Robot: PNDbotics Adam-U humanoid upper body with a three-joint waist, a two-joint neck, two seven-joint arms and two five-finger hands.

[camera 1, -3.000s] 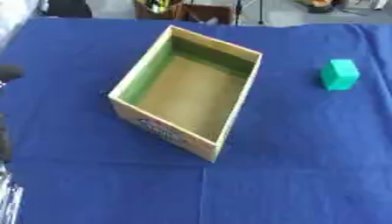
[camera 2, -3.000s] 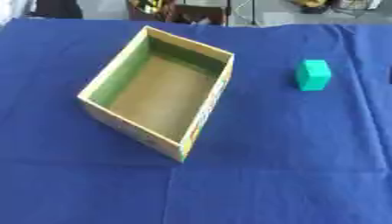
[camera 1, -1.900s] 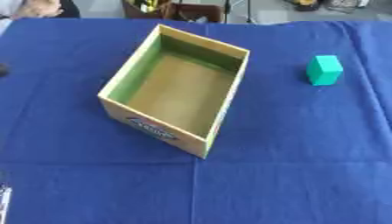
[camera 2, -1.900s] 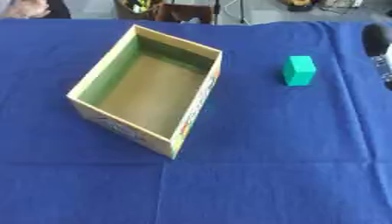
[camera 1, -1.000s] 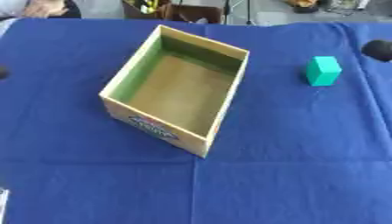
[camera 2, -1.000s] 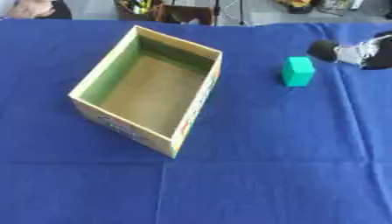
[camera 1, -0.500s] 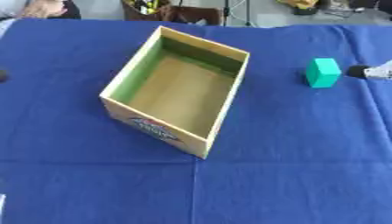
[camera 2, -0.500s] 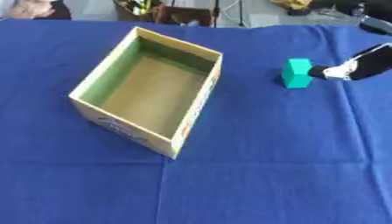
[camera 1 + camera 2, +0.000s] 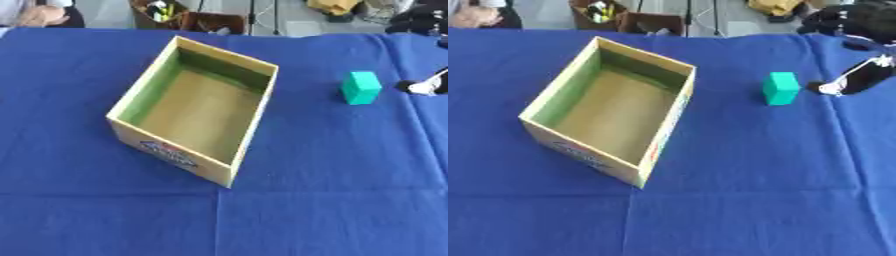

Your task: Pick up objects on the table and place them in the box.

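An open cardboard box with green inner walls stands left of the middle of the blue-covered table, and nothing shows inside it. A small green block stands upright on the cloth to the box's right. My right hand reaches in from the right edge, well above the cloth. Its fingers are stretched toward the block's right side. A black fingertip is a short gap from the block and does not touch it. The hand holds nothing. My left hand shows in neither view.
The blue cloth covers the whole table, with bare cloth in front of the box and the block. Beyond the far edge stand brown boxes of clutter, and my dark arm crosses the upper right corner.
Three seconds ago no hand was by the block. My right hand has come in from the right and dropped to just beside it, still moving. Box and block stayed put.
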